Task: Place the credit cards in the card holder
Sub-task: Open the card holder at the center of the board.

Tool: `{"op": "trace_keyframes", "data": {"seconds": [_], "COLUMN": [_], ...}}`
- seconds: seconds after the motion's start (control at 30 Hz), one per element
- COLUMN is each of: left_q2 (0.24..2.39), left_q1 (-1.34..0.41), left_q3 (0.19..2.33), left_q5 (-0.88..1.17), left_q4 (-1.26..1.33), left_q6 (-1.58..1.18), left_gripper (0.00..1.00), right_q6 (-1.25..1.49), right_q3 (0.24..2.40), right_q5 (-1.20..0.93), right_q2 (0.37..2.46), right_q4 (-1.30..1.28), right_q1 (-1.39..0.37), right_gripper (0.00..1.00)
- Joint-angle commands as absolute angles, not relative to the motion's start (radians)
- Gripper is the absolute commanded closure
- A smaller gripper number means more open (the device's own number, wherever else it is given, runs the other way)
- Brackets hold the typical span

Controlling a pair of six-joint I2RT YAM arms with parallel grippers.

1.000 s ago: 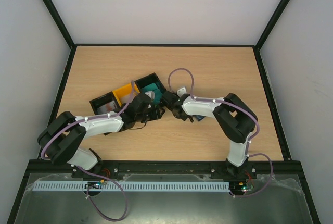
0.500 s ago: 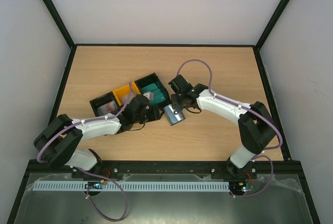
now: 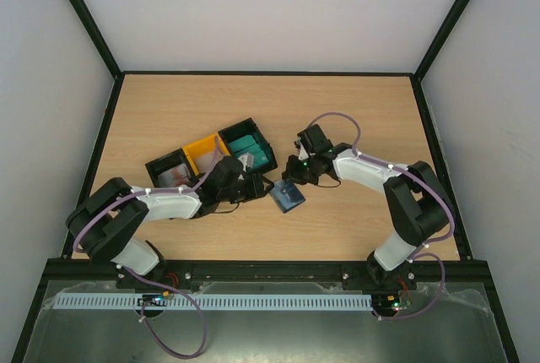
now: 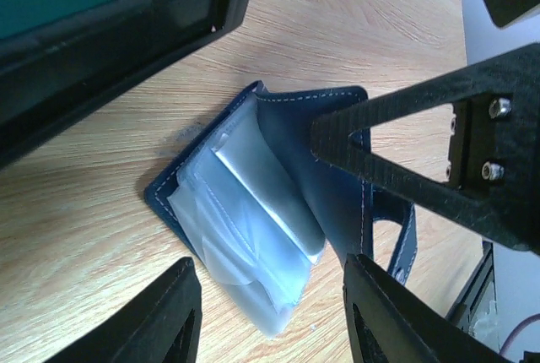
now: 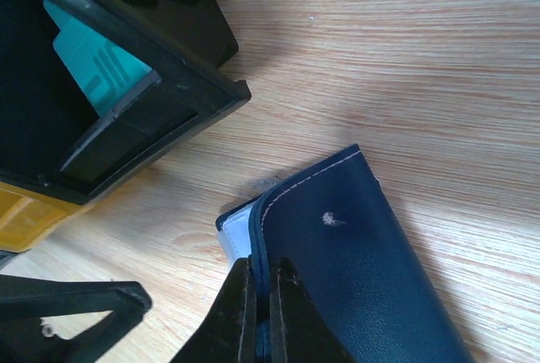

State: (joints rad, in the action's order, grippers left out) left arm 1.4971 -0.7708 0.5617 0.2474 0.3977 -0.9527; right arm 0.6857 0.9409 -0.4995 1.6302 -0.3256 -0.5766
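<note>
The card holder [image 3: 288, 197], a navy wallet, lies on the table just right of the tray. In the left wrist view the card holder [image 4: 253, 203] is propped open, showing pale pocketed lining. My right gripper [image 5: 261, 304] is shut on the edge of the card holder's [image 5: 363, 262] raised cover. My left gripper [image 4: 270, 321] is open, its fingers either side of the lining's near end without touching it. A teal credit card [image 5: 93, 67] sits in the tray's end compartment, and the teal credit card [image 3: 245, 143] shows from above too.
The black-and-yellow three-compartment tray [image 3: 190, 154] lies slanted behind the left gripper [image 3: 257, 187], its corner [image 5: 202, 84] close to the wallet. The right gripper [image 3: 295, 179] reaches in from the right. Black frame rails border the wooden table.
The right gripper has closed on the card holder's cover and moved left and slightly nearer. The left gripper's jaws have widened and it has followed towards the wallet.
</note>
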Motion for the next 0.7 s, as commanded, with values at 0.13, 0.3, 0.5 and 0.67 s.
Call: {"op": "trace_keyframes", "data": {"seconds": [0.13,0.3,0.5,0.67], "left_q2": [1.529,1.545,1.604,1.615], "left_q1": [-0.793,-0.796,-0.82,-0.843], "left_q3": [0.569,0.575,0.61,0.608], "left_q5": [0.274,0.264,0.245,0.205], "left_q4": [0.483,0.501,0.461,0.404], "left_q6": [-0.983,-0.993,-0.993,-0.99], "left_gripper": [0.53,0.58,0.65,0.65], "right_q6": [0.82,0.926,0.764,0.609], "right_q3": [0.883,0.84,0.85,0.846], "right_q5": [-0.737,-0.795,-0.624,-0.388], "right_q2": [1.593,1.541,1.597,1.635], "right_q4": [-0.241,-0.165,-0.273,-0.346], "right_q1": [-0.54,-0.54,-0.54,-0.54], "right_gripper": [0.98,0.98,0.98,0.96]}}
